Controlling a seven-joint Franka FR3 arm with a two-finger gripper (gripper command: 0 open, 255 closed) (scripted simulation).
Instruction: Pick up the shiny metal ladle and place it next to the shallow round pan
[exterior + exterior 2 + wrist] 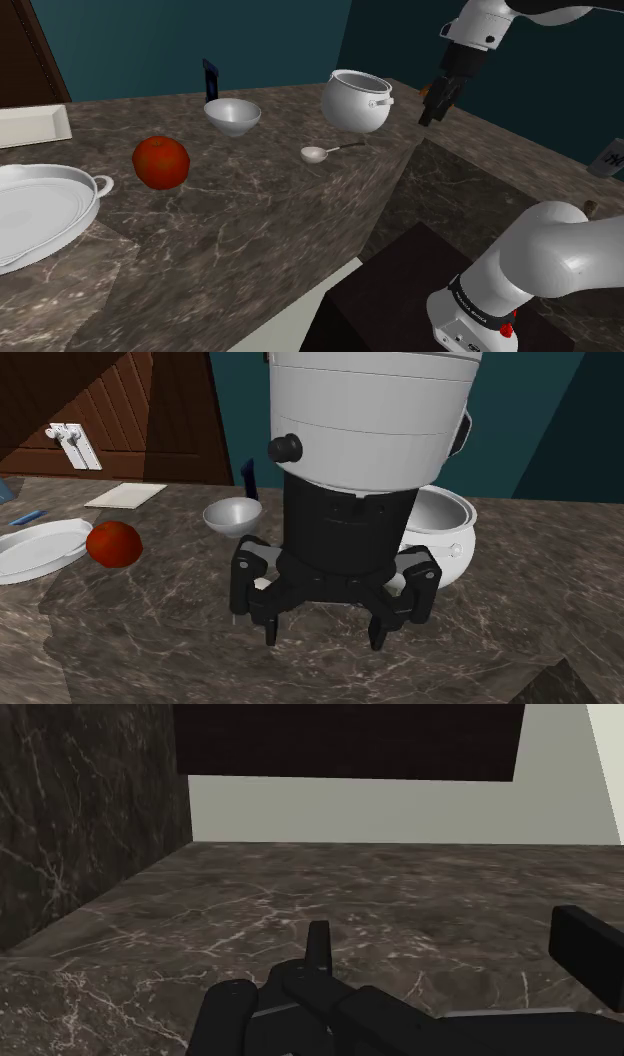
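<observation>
Item: ladle (315,154), small, pale, lying on the counter (250,230) near the pot (357,100), judged light, stiff, slippery; I'd take its thin handle mid-length; my jaws hang wide apart, empty.

Bench (250,220): dark veined stone, polished. Ladle (318,153): bright metal, glossy. Pot (357,100) near end effector (432,112): smooth, silvery sheen. End effector: matt black. Wall panel (130,402): grooved brown wood.

Shoulder overlooks counter (250,220), second hugs gripper (323,642) (same counter), wrist downward
</observation>
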